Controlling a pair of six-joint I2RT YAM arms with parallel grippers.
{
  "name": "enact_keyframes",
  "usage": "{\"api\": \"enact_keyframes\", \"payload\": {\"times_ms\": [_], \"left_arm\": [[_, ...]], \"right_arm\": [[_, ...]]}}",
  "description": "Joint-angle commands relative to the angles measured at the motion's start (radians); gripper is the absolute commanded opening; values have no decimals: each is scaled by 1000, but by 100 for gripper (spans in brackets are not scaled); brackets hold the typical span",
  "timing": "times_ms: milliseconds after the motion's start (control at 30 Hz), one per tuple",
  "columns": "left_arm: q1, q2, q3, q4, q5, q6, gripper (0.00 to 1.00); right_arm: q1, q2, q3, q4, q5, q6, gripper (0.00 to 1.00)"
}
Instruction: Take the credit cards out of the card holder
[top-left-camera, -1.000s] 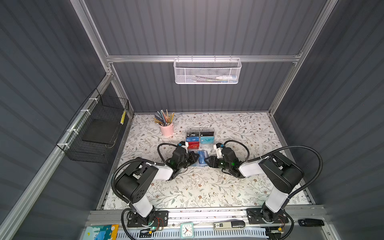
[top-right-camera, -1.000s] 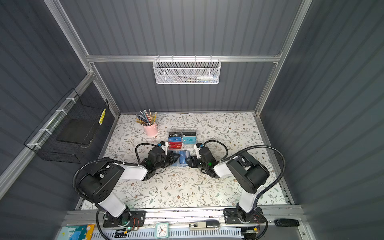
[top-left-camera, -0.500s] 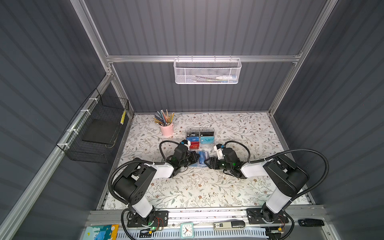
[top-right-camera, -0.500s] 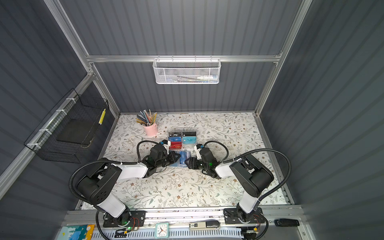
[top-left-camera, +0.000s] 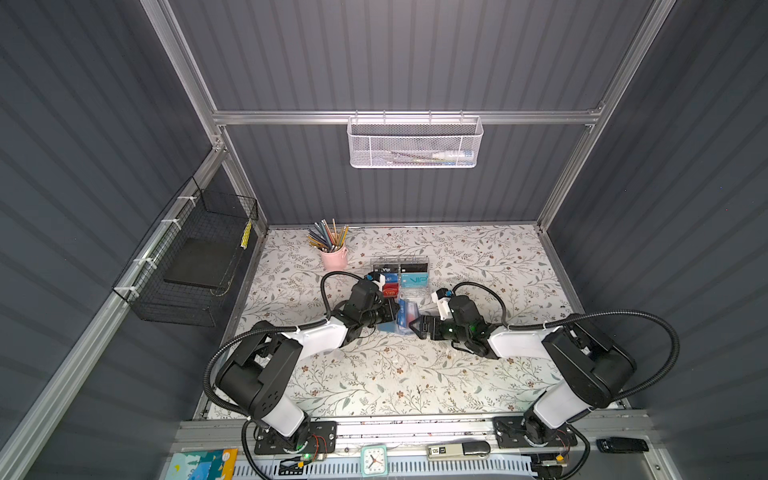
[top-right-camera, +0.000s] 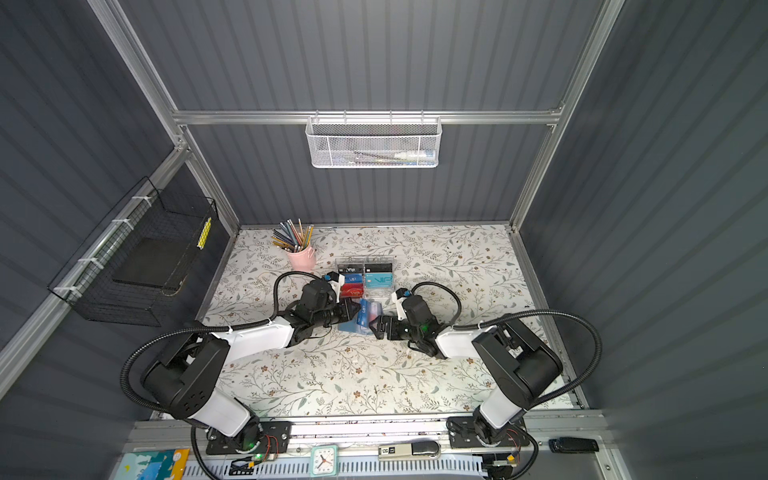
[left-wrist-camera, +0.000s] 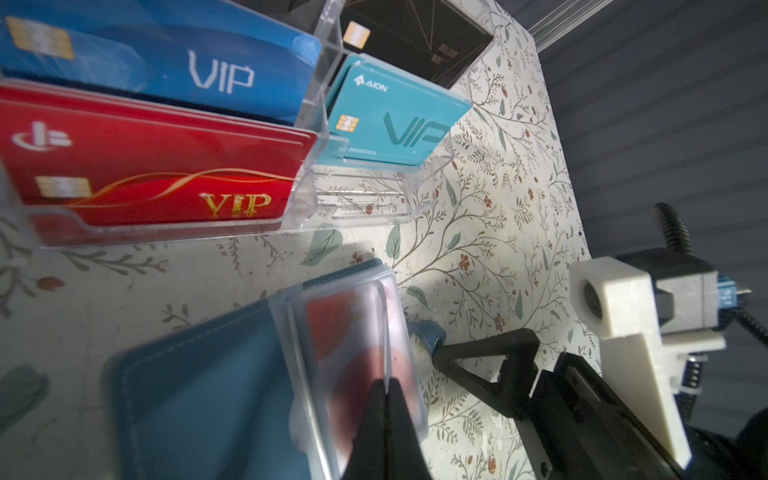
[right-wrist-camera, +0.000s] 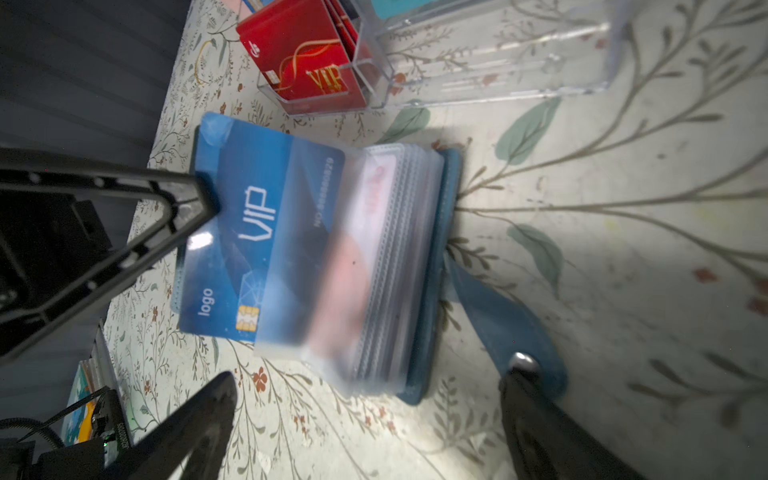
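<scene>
- Small blue-grey folding card holder with clear plastic sleeves (top-left-camera: 390, 327) lies open on the floral-print table (top-left-camera: 374, 374). It is at centre of frame in both top views, just below the clear acrylic tiered card rack (top-left-camera: 415, 294).
- Blue plastic credit card with pale "VIP" lettering (right-wrist-camera: 237, 232): roughly half out of its sleeve, the rest under clear plastic, tilted up off the holder's open cover. Not free yet.
- White plastic credit card with red-orange circles (left-wrist-camera: 340, 328): fully inside a sleeve, looks untouched.
- No card lies loose on the table, so nothing is finished. Judged early: first card mid-pull.
- Left gripper (left-wrist-camera: 384, 390): jaws closed tight, tips at the blue card's outer edge. Pinching it or only pressing, cannot tell.
- Right gripper (right-wrist-camera: 369, 376): jaws spread wide, holding nothing, hovering by the sleeve stack, one finger next to the holder's snap tab (right-wrist-camera: 521, 361).
- Left to do: pull the blue card clear and set it down, then draw out the white one.
</scene>
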Motion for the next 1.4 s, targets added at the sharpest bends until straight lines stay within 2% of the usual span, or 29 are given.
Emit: {"api": "enact_keyframes", "payload": {"times_ms": [0,267,467,667,867,967,1100,1233,1367], "left_arm": [[-6,-26,63,-121,-7,87,0],[-7,-55,152,-280,-36,185,0],[-6,-64,264,-464,-93,297,0],[-7,-84,382,-617,-178,436,0],[-5,-68,500,-711,-246,628,0],[3,-49,550,-725,-228,725,0],[35,-6,616,-757,-135,894,0],[59,17,620,-755,-103,1085,0],[127,48,632,-774,-8,1192,0]], "right_arm": [[-10,-63,-20,-127,52,-3,99],[-16,-176,-30,-191,89,-13,99],[-16,-241,-18,-245,114,-23,99],[-16,-296,23,-307,129,-33,99],[-16,-330,79,-361,149,-44,99],[-17,-330,110,-384,153,-52,99],[-19,-325,150,-405,158,-54,99],[-23,-323,182,-412,161,-58,99],[-27,-307,215,-436,169,-72,99]]}}
